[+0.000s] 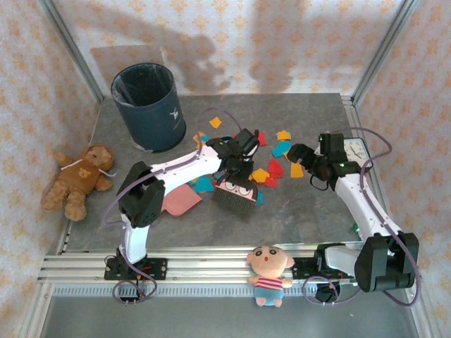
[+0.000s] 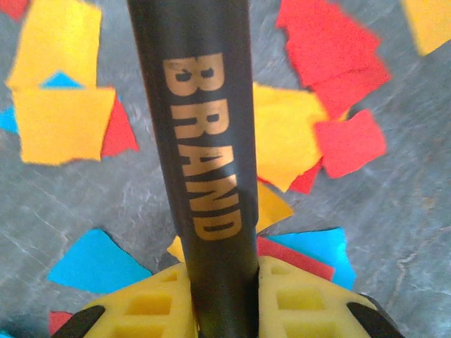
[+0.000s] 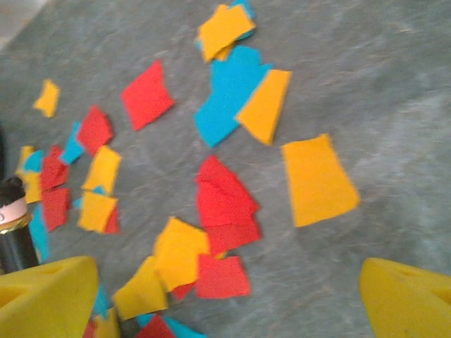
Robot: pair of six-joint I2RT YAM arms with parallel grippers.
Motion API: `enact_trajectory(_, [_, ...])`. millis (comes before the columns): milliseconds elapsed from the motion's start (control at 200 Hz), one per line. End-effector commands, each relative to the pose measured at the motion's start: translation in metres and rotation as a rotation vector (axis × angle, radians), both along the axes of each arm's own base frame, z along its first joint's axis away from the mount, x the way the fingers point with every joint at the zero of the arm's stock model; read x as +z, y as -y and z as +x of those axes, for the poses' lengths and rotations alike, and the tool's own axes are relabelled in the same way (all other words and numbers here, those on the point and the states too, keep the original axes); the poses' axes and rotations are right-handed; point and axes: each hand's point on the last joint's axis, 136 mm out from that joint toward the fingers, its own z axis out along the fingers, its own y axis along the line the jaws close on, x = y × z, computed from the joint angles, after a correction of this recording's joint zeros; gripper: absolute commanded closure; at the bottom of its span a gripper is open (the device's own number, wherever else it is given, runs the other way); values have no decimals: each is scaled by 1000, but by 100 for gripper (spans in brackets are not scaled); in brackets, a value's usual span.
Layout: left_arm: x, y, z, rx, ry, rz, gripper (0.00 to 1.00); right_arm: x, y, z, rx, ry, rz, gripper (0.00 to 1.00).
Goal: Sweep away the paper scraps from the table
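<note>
Matt paper scraps (image 3: pixel 224 201), stone-look table (image 3: pixel 394 91) (smooth)

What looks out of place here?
Paper scraps lie scattered on the table around the brush. A teddy bear slumps over its left edge, and a plush doll sits on the front rail; neither belongs to sweeping.

My three views
The top camera looked down from high at 6 o'clock; both wrist cameras faced down, close over the paper scraps (image 1: pixel 275 167) near centre, which all three shared.
</note>
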Motion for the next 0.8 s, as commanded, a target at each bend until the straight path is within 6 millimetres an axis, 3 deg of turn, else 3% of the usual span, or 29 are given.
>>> enact_trajectory(0, [24,-4,13,-124,136,6,80,19,-33,8,126,35,120,9])
enact_trajectory(230, [49,-2,22,-255,302,-74,81,39,-82,18,300,80,240,25])
enact_trajectory(435, [61,3,18,-337,367,-135,81,51,-113,16,413,114,313,38])
enact_trajectory(796, [70,12,6,-411,378,-203,81,52,-136,14,496,104,365,49])
